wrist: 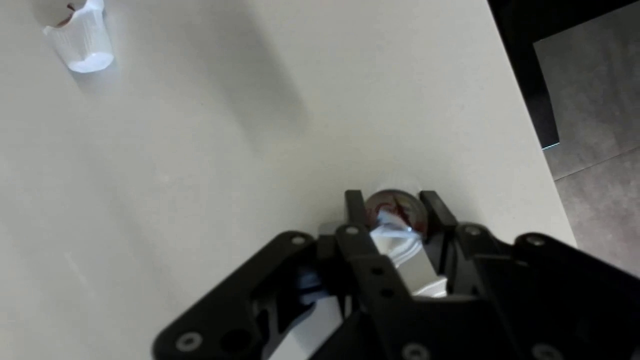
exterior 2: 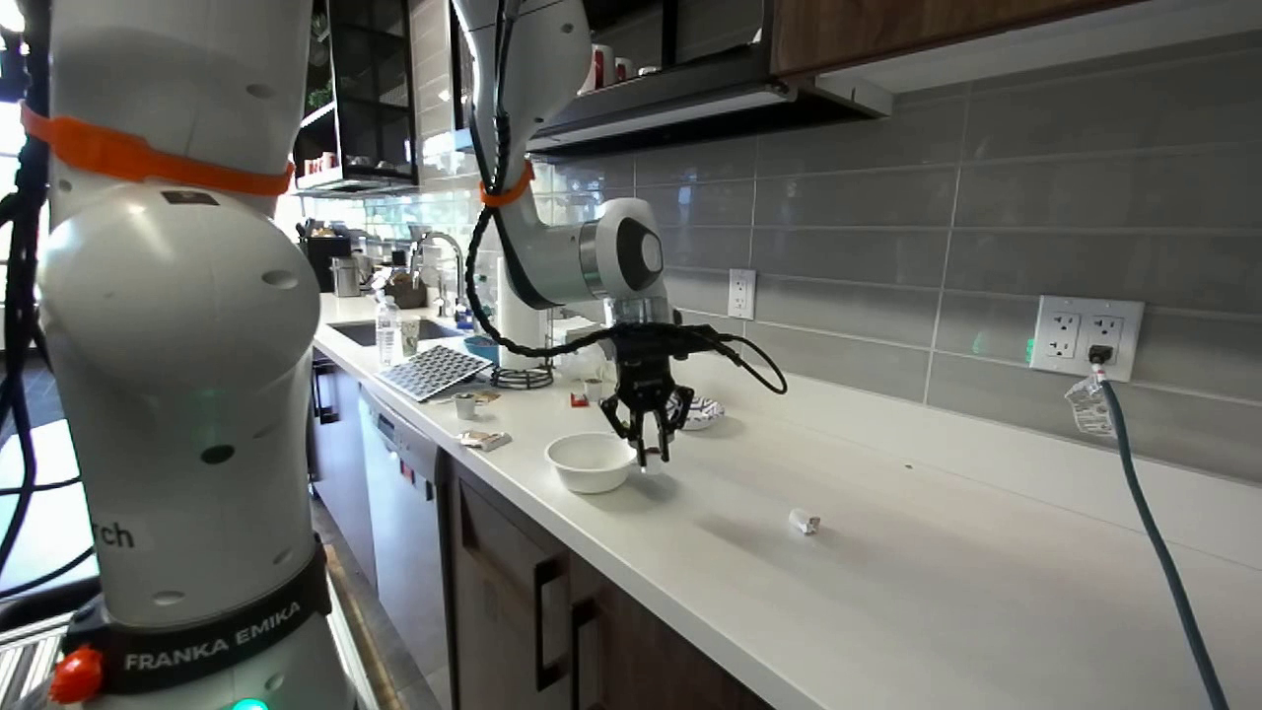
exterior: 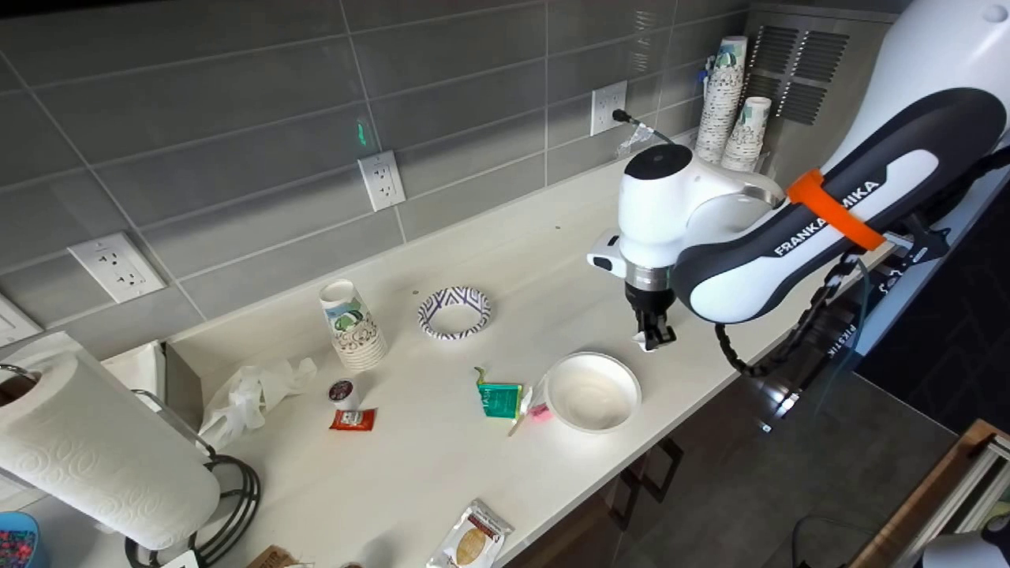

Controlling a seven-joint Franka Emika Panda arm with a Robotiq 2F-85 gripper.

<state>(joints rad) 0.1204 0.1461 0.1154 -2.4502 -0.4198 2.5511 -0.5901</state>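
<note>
Pod pinched in claw over white counter; grey tiled wall alongside.

The back wall is clad in long grey tiles with pale joints and fitted with white outlets, while a pale counter is set along its foot above dark wooden cabinets with black handles. In an exterior view, a brown wall cabinet and dark-framed shelves are mounted overhead. The grey floor is dimly lit, and the far tiles are brightened by light reflected on their glossy faces.
</note>
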